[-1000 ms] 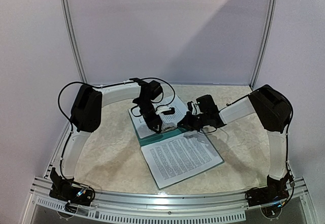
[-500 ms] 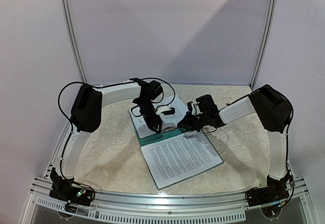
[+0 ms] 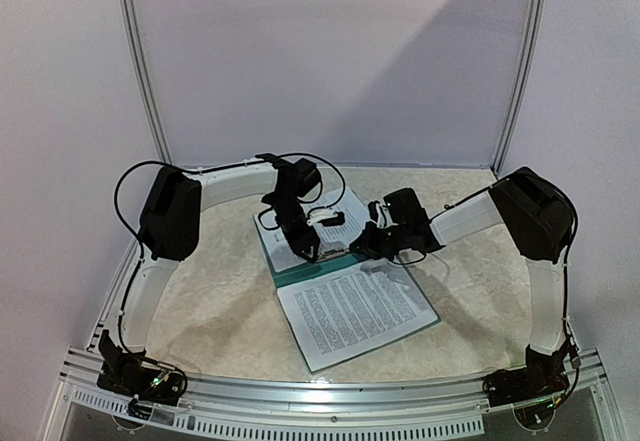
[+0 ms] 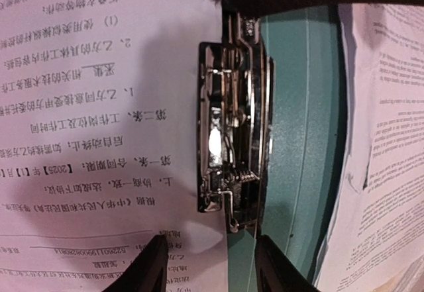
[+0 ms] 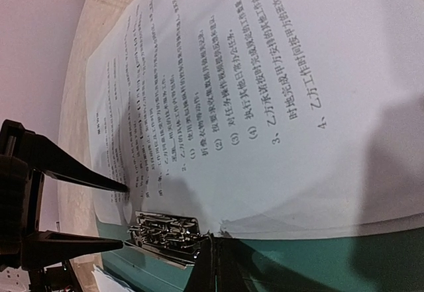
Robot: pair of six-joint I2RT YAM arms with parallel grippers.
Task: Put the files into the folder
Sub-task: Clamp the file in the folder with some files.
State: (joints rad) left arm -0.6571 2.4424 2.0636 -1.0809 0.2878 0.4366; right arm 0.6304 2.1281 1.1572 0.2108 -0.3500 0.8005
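Looked like a robotics lab cell: two arms [image 3: 170, 216] bolted to a slotted metal rail [image 3: 330, 389] at six o'clock, plain white panels [image 3: 330, 61] at twelve, aluminium posts [image 3: 143, 71] at ten and two, beige marbled tabletop [image 3: 220, 311] between.
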